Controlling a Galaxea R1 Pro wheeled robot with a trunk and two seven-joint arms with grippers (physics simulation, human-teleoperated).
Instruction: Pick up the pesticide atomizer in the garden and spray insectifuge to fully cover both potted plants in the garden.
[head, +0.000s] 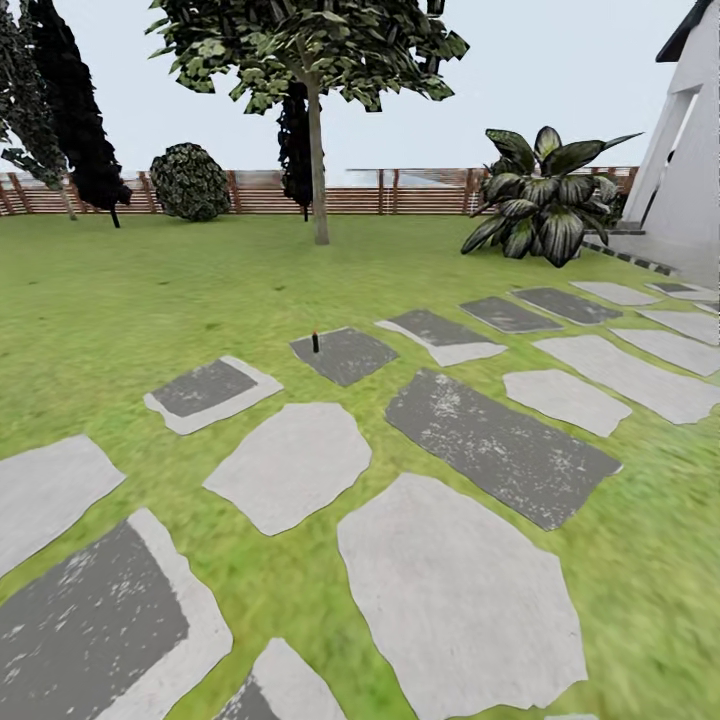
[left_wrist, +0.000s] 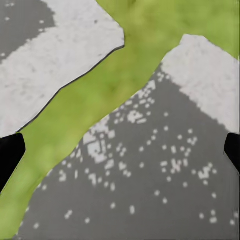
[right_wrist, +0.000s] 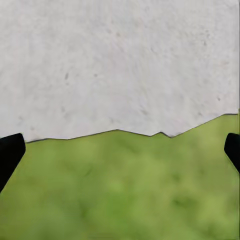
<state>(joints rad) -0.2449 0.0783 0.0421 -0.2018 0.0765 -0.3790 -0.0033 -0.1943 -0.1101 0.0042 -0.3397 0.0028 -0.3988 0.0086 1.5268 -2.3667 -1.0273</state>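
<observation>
A small slim dark object stands upright on a dark grey paving stone in the middle of the lawn, well ahead of me; it looks like the pesticide atomizer. A potted plant is in view at the right. In the left wrist view my left gripper is open, its black fingertips far apart above a speckled dark stone and a strip of grass. In the right wrist view my right gripper is also open, over the edge of a pale stone and grass. Nothing sits between either pair of fingers.
Pale and dark stepping stones cross the grass from the near left to the far right. A tree, a round bush and a large broad-leaved plant stand before a wooden slat fence. A white building rises at the right.
</observation>
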